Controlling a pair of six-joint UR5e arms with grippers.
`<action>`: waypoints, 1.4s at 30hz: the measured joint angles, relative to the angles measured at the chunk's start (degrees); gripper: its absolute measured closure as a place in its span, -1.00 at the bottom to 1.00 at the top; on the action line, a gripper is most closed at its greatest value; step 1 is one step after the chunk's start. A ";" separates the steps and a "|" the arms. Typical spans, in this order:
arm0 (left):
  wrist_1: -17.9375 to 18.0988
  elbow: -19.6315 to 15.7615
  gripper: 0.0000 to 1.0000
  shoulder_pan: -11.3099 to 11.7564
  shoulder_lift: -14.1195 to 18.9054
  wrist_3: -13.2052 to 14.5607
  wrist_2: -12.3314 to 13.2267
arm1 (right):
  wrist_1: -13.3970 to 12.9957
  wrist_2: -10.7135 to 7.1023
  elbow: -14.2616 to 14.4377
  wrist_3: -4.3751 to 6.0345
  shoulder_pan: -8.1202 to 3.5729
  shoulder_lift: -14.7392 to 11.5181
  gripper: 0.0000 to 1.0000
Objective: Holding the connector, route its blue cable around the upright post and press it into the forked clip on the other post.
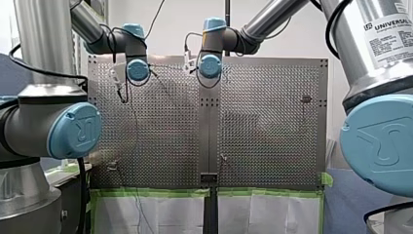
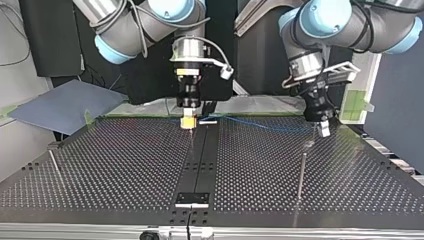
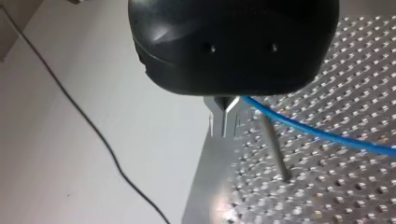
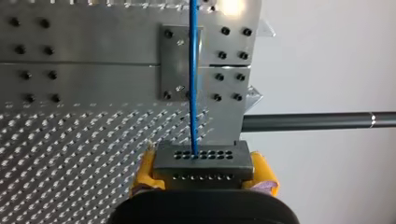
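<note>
My right gripper (image 2: pixel 188 120): clamps connector (image 4: pixel 201 161) between yellow pads (image 4: pixel 264 175), top view's upper centre.
My left gripper (image 3: pixel 224 119): pinched shut on blue cable (image 3: pixel 317 133).

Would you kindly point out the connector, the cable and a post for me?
connector (image 4: pixel 201 161): right wrist view, its holed face.
cable (image 4: pixel 193 70): right wrist view, stretch ahead of the connector.
post (image 2: pixel 301 175): top view, middle of its shaft.

Blue cable (image 2: pixel 252 123): R pincer (image 2: pixel 188 121) to L pincer (image 2: pixel 323 129).
</note>
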 joint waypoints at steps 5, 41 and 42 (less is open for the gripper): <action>-2.49 0.98 1.00 0.66 0.48 0.19 0.85 | 2.75 -0.77 -2.75 -0.26 -0.10 0.02 1.00; -5.79 12.18 1.00 11.23 -5.44 -0.20 8.06 | 20.34 -7.78 -19.84 1.83 -3.62 8.54 1.00; -5.83 12.54 1.00 11.81 -5.98 -0.22 8.65 | 20.77 -7.79 -20.28 1.94 -3.72 8.84 1.00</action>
